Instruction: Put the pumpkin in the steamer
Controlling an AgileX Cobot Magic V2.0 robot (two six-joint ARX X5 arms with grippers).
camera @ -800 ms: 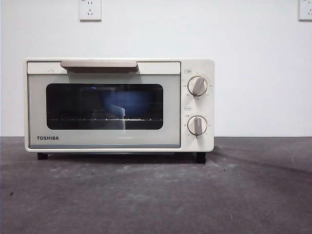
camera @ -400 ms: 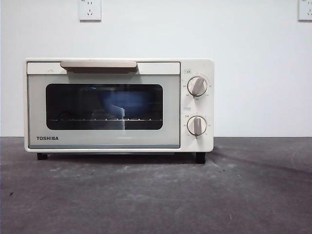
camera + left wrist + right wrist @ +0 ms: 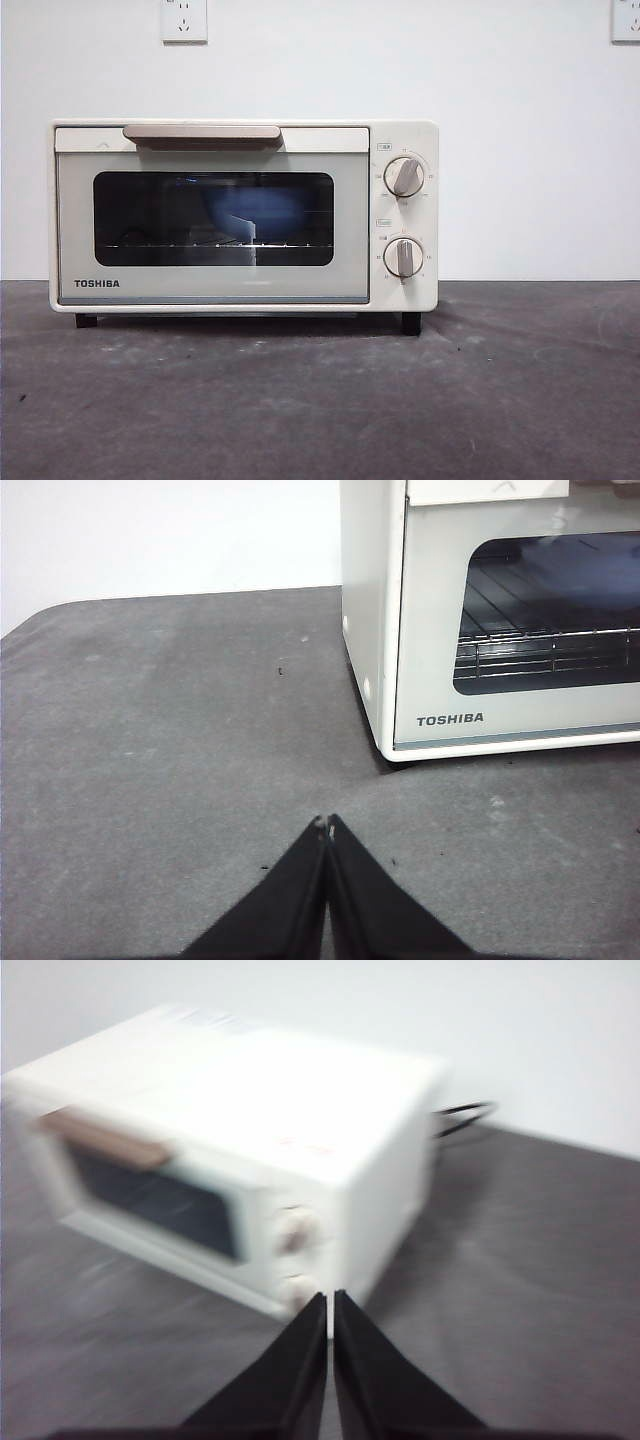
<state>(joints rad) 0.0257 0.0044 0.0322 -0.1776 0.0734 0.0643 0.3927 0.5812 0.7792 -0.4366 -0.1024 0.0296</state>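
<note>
The steamer (image 3: 243, 215) is a cream-white TOSHIBA box with a dark glass door, a beige top handle and two round knobs. It stands on the dark table with its door closed. The pumpkin is out of view in every frame. My left gripper (image 3: 326, 825) is shut and empty, low over the table off the steamer's (image 3: 500, 620) left front corner. My right gripper (image 3: 330, 1300) is shut and empty, higher up and off the right side of the steamer (image 3: 240, 1150); that view is blurred. Neither arm shows in the front view.
A dark grey table (image 3: 320, 400) stretches in front of the steamer. A white wall with two sockets (image 3: 185, 20) stands behind. A black cable (image 3: 465, 1112) trails behind the steamer on its right side.
</note>
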